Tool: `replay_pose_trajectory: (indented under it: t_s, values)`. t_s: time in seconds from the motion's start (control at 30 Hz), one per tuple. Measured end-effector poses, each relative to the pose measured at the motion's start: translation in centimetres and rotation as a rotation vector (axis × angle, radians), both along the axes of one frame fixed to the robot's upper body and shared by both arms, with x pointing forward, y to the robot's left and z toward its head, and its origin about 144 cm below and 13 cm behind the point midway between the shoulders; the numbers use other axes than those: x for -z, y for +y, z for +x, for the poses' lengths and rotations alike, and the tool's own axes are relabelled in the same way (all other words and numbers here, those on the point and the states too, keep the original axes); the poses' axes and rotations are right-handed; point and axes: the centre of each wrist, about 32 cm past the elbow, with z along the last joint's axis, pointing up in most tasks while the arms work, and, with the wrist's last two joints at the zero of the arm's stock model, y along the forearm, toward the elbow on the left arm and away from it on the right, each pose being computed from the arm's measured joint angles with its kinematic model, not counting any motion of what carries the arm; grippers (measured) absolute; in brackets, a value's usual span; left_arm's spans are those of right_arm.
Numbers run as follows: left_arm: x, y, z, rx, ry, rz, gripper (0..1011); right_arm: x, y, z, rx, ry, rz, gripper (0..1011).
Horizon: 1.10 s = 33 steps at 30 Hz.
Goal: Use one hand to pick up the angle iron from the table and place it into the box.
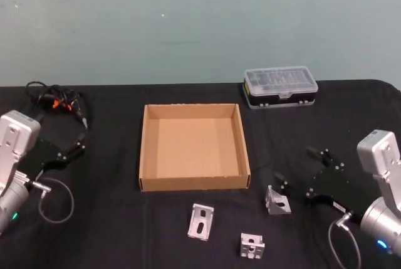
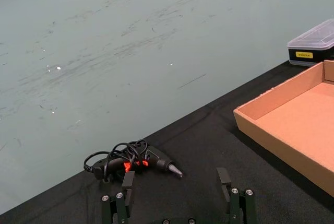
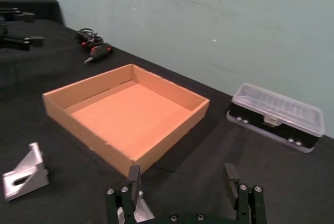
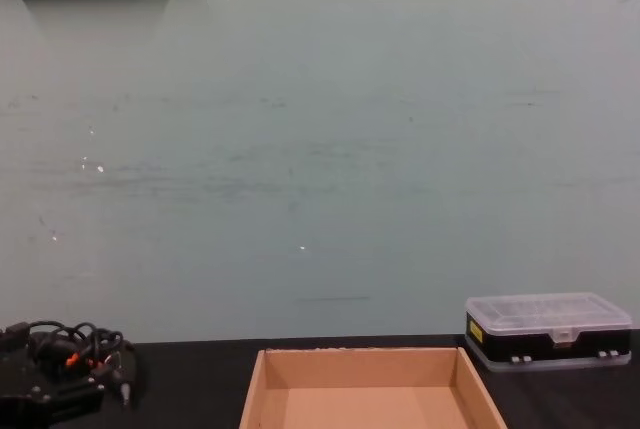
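Observation:
Three silvery angle irons lie on the black table [image 1: 113, 219] in front of the cardboard box [image 1: 194, 183]: one at the left [image 1: 202, 221], one nearest me [image 1: 252, 246], one at the right [image 1: 277, 200]. My right gripper [image 1: 296, 166] hovers open just behind and to the right of that right-hand angle iron, holding nothing. The right wrist view has the same angle iron [image 3: 136, 211] under one fingertip of the right gripper [image 3: 182, 177], another angle iron [image 3: 25, 173] farther off, and the box [image 3: 88, 135] beyond. My left gripper [image 1: 79, 143] stays open at the far left.
A black organiser case with a clear lid [image 1: 281, 86] stands behind the box at the right. A tangle of black cable with a small tool [image 1: 57, 103] lies at the back left, close to the left gripper [image 2: 176, 179]. The box interior [image 4: 360, 369] holds nothing.

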Motion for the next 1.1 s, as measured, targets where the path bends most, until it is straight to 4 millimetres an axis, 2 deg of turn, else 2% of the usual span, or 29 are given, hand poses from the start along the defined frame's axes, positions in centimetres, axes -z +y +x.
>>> replay_pose_trajectory:
  t_s: [0.47,1.1]
  values:
    - [0.0,0.0,0.0,0.0,0.0,0.0,1000,0.3,1.4,-1.4,-0.028,0.049,0.007,1004]
    - [0.0,0.0,0.0,0.0,0.0,0.0,1000,0.9,2.4,-1.7,-0.03,0.142,-0.004,1004]
